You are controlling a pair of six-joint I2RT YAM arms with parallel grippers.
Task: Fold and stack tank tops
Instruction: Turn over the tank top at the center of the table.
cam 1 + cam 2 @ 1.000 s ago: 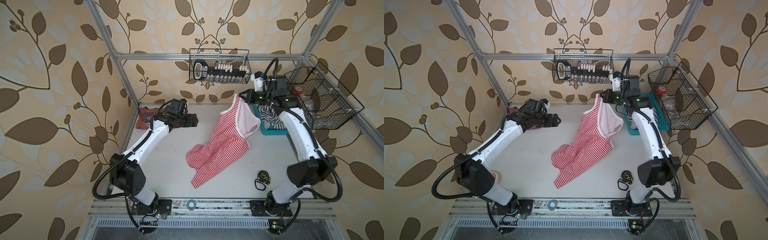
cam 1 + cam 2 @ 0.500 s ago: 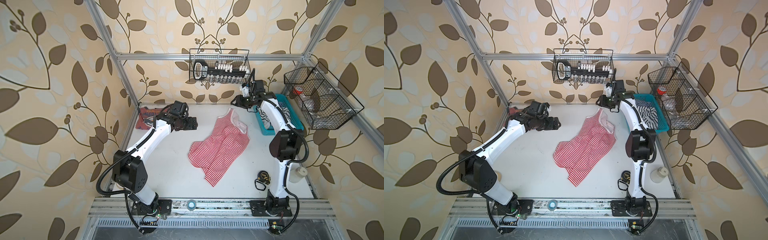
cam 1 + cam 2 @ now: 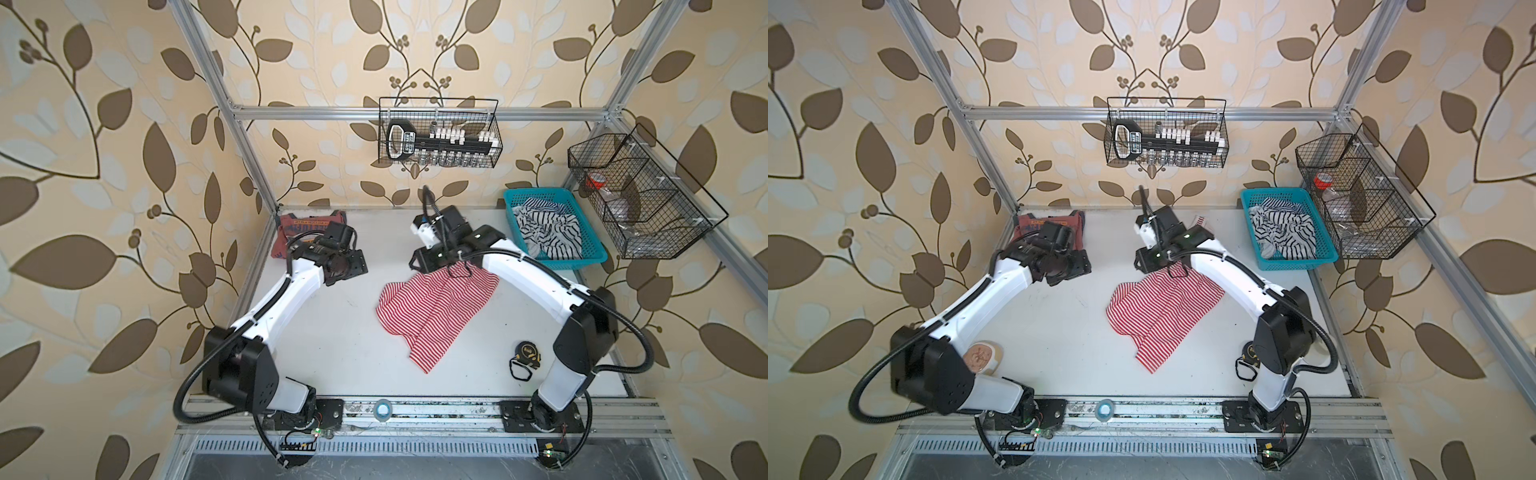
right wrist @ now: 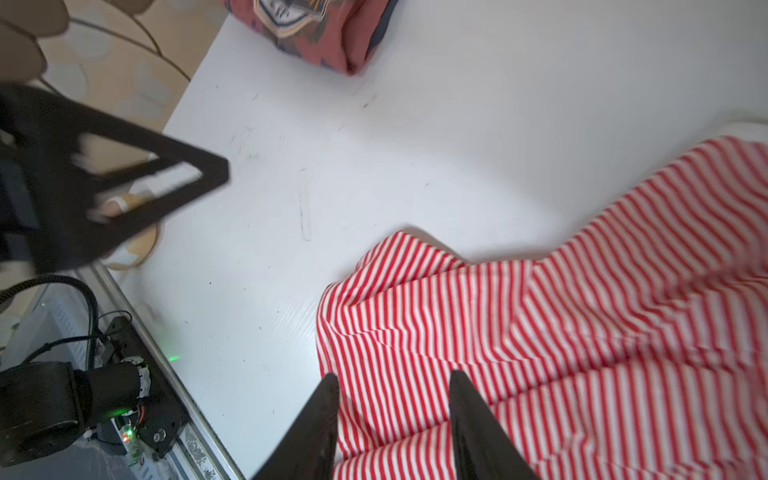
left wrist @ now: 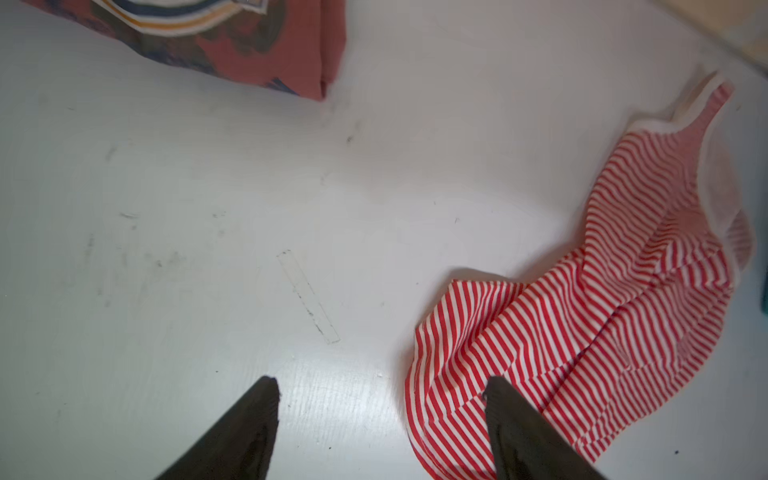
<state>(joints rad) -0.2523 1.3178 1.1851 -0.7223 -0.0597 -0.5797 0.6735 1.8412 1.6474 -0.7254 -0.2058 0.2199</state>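
"Which way did your striped top (image 3: 432, 307) lie?"
"Crumpled mid-table, with its long axis running from the straps at the back to the hem at the front. The red top (image 3: 299, 226) sat folded in the far-left corner."
"Containers?"
"The blue basket (image 3: 540, 192), far right, held black-and-white cloth (image 3: 548, 230)."
"Room?"
"There was bare table (image 3: 332, 332) between the tops. Your left gripper (image 5: 380, 386) and right gripper (image 4: 395, 380) both gaped, empty."

No text can be read anywhere; the dusty red tank top (image 3: 291, 226) bears printed lettering (blurred in the wrist views) too small to make out.
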